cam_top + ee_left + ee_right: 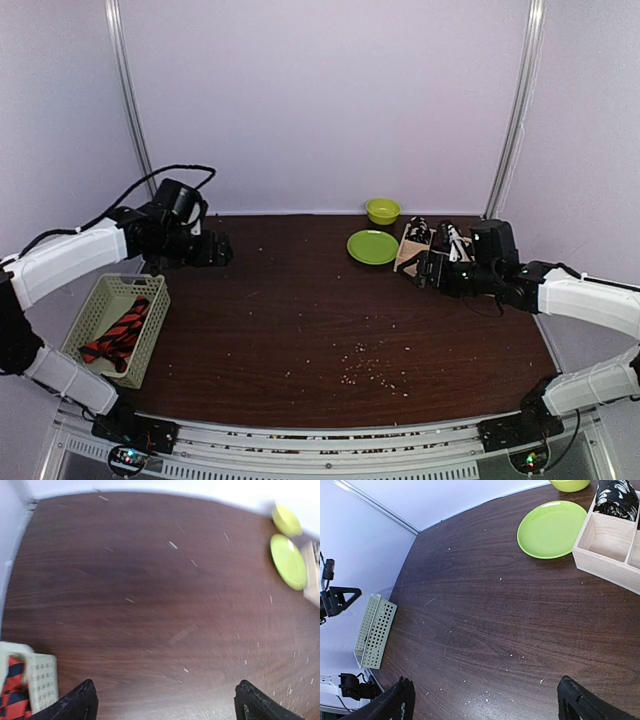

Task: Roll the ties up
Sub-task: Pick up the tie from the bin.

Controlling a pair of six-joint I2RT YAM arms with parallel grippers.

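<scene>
An orange-red tie with black stripes lies bunched inside the pale green mesh basket at the left front of the table. A corner of it shows in the left wrist view. My left gripper hangs open and empty above the table's back left, beyond the basket. My right gripper is open and empty at the back right, beside a wooden compartment box. A rolled dark patterned tie sits in one compartment of that box.
A green plate and a green bowl sit at the back middle, left of the box. Small crumbs are scattered over the front middle of the dark wooden table. White walls enclose the table.
</scene>
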